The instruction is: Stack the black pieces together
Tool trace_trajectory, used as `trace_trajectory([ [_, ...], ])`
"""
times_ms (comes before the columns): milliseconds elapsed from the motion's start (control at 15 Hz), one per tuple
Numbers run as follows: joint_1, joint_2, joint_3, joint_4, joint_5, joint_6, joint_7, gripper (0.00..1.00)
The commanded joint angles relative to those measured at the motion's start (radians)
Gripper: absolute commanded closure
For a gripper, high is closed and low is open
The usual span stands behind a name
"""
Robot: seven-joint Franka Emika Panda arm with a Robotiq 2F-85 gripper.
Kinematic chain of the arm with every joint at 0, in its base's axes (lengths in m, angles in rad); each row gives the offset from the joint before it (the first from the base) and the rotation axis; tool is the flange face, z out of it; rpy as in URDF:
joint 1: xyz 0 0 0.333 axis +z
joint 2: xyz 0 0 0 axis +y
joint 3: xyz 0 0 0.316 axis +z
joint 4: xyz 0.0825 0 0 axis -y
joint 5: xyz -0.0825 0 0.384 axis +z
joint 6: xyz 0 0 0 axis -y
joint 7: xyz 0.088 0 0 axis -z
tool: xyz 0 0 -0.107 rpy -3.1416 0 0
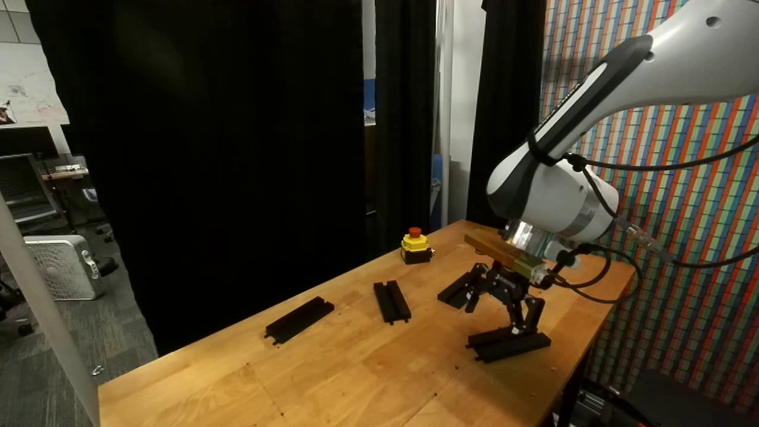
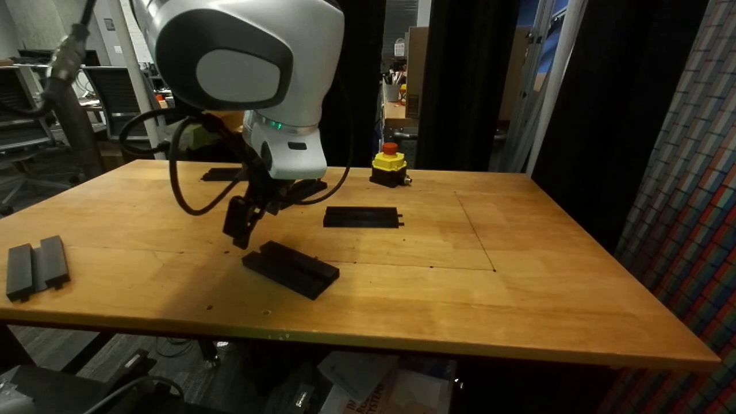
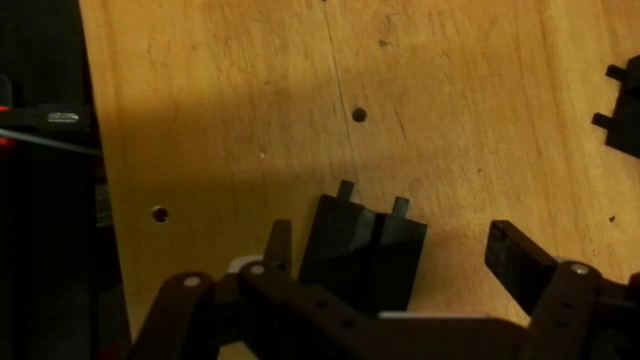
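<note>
Several flat black pieces, each with a lengthwise groove, lie apart on the table. In an exterior view one black piece (image 1: pixel 299 320) is near the curtain side, another black piece (image 1: pixel 392 301) is mid-table, and a third black piece (image 1: pixel 454 292) is behind the gripper. One more black piece (image 2: pixel 20 273) lies at the front left. My gripper (image 1: pixel 497 314) is open and empty above the nearest black piece (image 1: pixel 514 349), also seen in an exterior view (image 2: pixel 290 270). In the wrist view this black piece (image 3: pixel 360 250) lies between the fingers, nearer the left one.
A yellow box with a red button (image 1: pixel 415 246) stands near the far edge, also in an exterior view (image 2: pixel 390 167). Cables (image 1: pixel 593 293) loop from the wrist. The table (image 2: pixel 460 310) has its front edge close to the nearest piece. A black curtain (image 1: pixel 207 148) hangs behind.
</note>
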Motion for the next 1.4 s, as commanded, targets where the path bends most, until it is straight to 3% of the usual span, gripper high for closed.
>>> trace_trajectory([
  [0,-0.012,-0.004,0.010,-0.001,0.050,-0.060,-0.053,0.00],
  [400,-0.016,0.051,0.036,-0.007,0.004,-0.040,0.035,0.00],
  [667,-0.010,0.103,0.042,-0.008,0.009,0.035,0.060,0.00],
  [1067,0.008,0.127,0.039,-0.007,0.128,0.232,-0.107,0.00],
  [1333,0.006,0.123,0.036,-0.006,0.279,0.255,-0.244,0.00],
])
